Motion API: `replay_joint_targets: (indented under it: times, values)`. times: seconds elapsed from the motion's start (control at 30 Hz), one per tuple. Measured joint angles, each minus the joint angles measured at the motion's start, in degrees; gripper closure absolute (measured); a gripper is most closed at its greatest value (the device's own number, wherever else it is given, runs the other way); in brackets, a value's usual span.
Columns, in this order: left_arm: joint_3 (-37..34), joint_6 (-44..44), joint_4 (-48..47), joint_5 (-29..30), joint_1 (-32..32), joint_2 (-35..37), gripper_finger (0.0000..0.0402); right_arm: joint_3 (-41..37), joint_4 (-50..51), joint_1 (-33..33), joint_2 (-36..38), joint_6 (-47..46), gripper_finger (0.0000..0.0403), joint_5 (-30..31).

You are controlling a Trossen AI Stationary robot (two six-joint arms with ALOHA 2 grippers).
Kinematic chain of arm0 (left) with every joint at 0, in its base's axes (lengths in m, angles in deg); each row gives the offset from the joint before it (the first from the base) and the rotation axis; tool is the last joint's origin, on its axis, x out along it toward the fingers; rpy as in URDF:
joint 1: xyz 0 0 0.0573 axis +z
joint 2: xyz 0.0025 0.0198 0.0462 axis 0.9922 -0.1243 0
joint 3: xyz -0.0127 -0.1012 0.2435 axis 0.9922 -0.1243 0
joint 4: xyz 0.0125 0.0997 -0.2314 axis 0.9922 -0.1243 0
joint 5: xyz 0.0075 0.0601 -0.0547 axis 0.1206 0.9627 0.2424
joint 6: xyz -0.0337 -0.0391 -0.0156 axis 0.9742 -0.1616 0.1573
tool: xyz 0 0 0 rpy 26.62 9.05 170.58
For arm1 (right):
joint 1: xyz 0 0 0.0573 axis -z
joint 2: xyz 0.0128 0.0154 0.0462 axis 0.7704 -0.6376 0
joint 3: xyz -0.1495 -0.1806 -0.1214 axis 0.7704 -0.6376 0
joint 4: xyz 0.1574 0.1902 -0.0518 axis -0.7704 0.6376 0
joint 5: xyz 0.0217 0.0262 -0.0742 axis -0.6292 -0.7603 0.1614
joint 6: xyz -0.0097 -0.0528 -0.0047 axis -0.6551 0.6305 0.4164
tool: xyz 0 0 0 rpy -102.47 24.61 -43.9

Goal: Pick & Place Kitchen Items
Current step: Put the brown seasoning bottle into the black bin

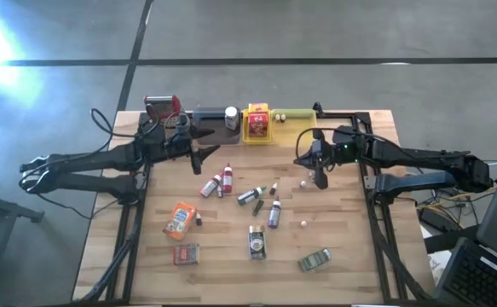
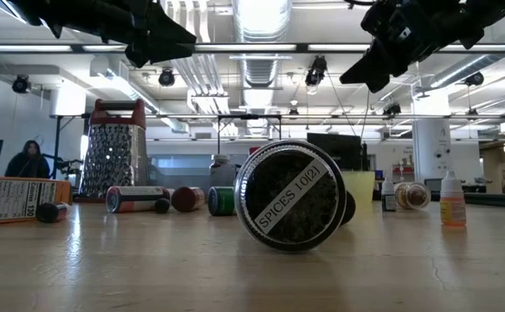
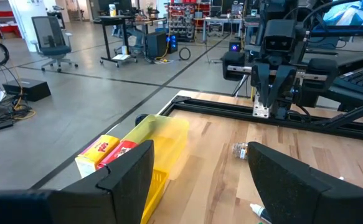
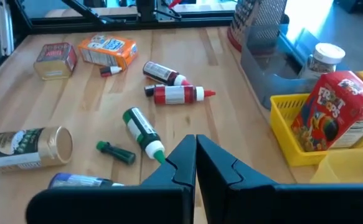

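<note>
Several kitchen items lie loose on the wooden table's middle. Among them are an orange packet [image 1: 180, 219], a red tin [image 1: 186, 253], a dark spice jar [image 1: 257, 241] on its side, a green tin [image 1: 314, 260] and small bottles [image 1: 214, 182]. My left gripper [image 1: 202, 157] hangs open above the table's far left, clear of everything; its wrist view shows nothing between its fingers [image 3: 198, 153]. My right gripper [image 1: 319, 178] hangs shut above the far right, tipped down toward the bottles [image 4: 181, 94], holding nothing [image 4: 195, 140].
Along the far edge stand a red-topped grater [image 1: 163, 107], a grey tray [image 1: 207, 114] with a jar, a yellow tray [image 1: 257, 134] holding a cereal box [image 4: 334, 115], and a see-through yellow tray [image 1: 297, 112]. Black frame rails [image 1: 372, 213] border the table's sides.
</note>
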Motion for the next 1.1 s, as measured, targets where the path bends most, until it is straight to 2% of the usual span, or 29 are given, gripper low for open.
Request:
replay_joint_targets:
  times: [0.17,0.33,0.47,0.57,0.73,1.1]
  values:
    - [0.0,0.0,0.0,0.0,0.0,-0.01,0.0138,0.0,-0.31,0.02,-0.02,-1.47,0.0382,0.03]
    - [0.0,0.0,0.0,0.0,0.0,0.0,0.0138,1.5,0.36,0.01,-0.04,-3.14,0.0339,0.13]
    - [0.0,0.0,0.0,0.0,0.01,0.01,0.0138,5.78,12.57,-1.09,-0.04,-3.08,0.0304,-0.05]
    - [0.0,0.0,0.0,-0.01,0.0,0.0,0.0138,6.97,18.23,-5.12,-0.04,-3.03,0.0293,3.4]
    - [0.0,0.0,0.0,-0.02,0.0,0.01,0.0138,7.88,21.53,-11.86,-0.04,-4.38,0.0303,12.84]
    - [0.0,0.01,0.0,0.0,0.01,0.01,0.0138,8.57,22.72,-14.24,-0.02,-8.6,0.034,13.73]
